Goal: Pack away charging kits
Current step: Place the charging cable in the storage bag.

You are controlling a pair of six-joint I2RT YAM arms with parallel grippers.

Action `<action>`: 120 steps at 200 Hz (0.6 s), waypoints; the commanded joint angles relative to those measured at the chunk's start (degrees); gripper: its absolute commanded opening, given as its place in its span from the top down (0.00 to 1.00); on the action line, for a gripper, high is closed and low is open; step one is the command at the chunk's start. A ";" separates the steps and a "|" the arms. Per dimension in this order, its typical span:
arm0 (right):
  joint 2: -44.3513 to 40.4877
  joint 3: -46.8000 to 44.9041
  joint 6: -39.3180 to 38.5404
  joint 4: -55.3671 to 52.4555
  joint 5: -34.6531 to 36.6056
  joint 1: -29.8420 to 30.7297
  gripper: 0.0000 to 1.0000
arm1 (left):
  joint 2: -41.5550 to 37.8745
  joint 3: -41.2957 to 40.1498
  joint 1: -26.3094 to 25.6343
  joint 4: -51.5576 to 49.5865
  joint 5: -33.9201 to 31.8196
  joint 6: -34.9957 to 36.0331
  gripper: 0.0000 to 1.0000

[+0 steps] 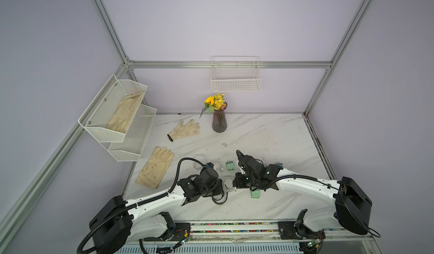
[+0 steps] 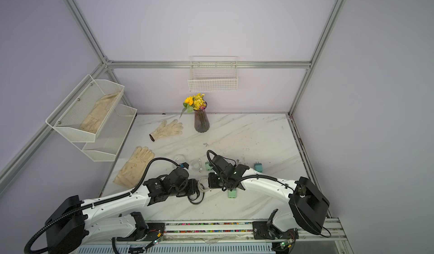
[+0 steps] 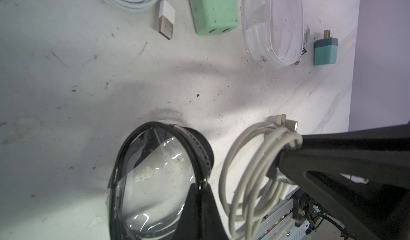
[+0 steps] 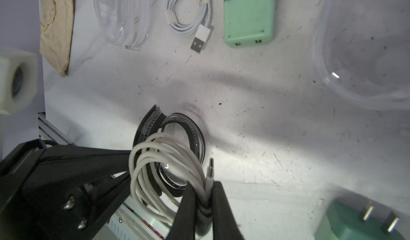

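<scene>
Above the front of the table [image 1: 270,133], a coiled white cable [image 4: 164,159] is pinched at its bundled strands by the right gripper [image 4: 205,196], just beside a clear case [image 3: 155,172] whose zip rim is clamped between the pressed-together jaws of the left gripper [image 3: 200,192]. The cable is judged light, limp and springy, so the bundled side is best gripped.

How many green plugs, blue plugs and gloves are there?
Mint green plugs: 2
Teal-blue plug: 1
Cream gloves: 3
Total: 6
</scene>
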 commanded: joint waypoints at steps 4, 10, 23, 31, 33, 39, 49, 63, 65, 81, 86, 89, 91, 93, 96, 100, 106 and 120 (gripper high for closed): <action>-0.55 -1.63 -0.06 0.69 -1.15 -0.13 1.00 | -0.91 0.42 0.66 2.59 0.81 -2.44 1.00; 0.07 -1.68 -0.12 0.90 -1.40 -0.22 1.00 | -1.06 0.13 0.64 3.23 0.94 -2.89 1.00; 1.30 -2.17 -0.31 1.46 -1.62 -0.16 1.00 | -1.71 -0.37 0.73 4.00 1.08 -3.40 1.00; 1.79 -2.90 -0.37 2.29 -2.28 -0.20 1.00 | -2.41 -0.58 0.73 3.69 0.68 -3.58 1.00; 1.88 -3.08 -0.41 2.53 -2.37 -0.21 1.00 | -2.60 -0.63 0.73 3.62 0.55 -3.65 1.00; 2.12 -3.70 -0.35 3.35 -2.70 -0.21 1.00 | -3.22 -0.90 0.74 3.56 0.20 -3.67 1.00; 2.72 -4.43 -0.35 4.27 -3.13 -0.15 1.00 | -4.29 -1.51 0.76 3.76 -0.28 -3.97 1.00; 3.91 -4.28 -0.73 4.75 -1.92 -0.20 1.00 | -5.36 -2.92 0.89 5.28 -0.21 -4.30 1.00; 4.04 -4.24 -0.77 4.79 -1.77 -0.13 1.00 | -5.49 -3.04 0.90 5.48 -0.18 -4.47 1.00; 5.14 -3.73 -0.90 5.94 -1.81 -0.15 1.00 | -5.92 -4.33 0.91 7.32 0.47 -4.98 1.00; 5.48 -3.31 -1.01 6.17 -1.72 -0.14 1.00 | -5.85 -4.55 0.91 7.87 0.75 -4.99 1.00; 5.70 -3.09 -1.05 6.25 -1.67 -0.08 1.00 | -5.77 -4.71 0.93 8.00 0.96 -4.99 1.00; 5.89 -2.91 -1.20 6.22 -1.64 -0.12 1.00 | -5.71 -4.74 0.89 8.19 1.06 -4.99 1.00; 6.07 -2.67 -1.23 6.19 -1.66 -0.15 1.00 | -5.56 -4.77 0.90 8.41 1.15 -4.95 1.00; 6.38 -2.32 -1.42 6.19 -1.56 -0.13 1.00 | -5.44 -4.72 0.89 8.62 1.40 -4.91 1.00; 6.78 -1.88 -1.63 6.05 -1.55 -0.09 1.00 | -5.17 -4.67 0.91 8.92 1.69 -4.86 1.00; 7.45 -1.17 -1.85 5.94 -1.55 -0.13 1.00 | -4.73 -4.40 0.88 9.24 2.10 -4.81 1.00; 8.14 0.30 -2.24 6.17 -1.63 -0.08 1.00 | -3.61 -4.31 0.91 10.48 2.84 -4.76 1.00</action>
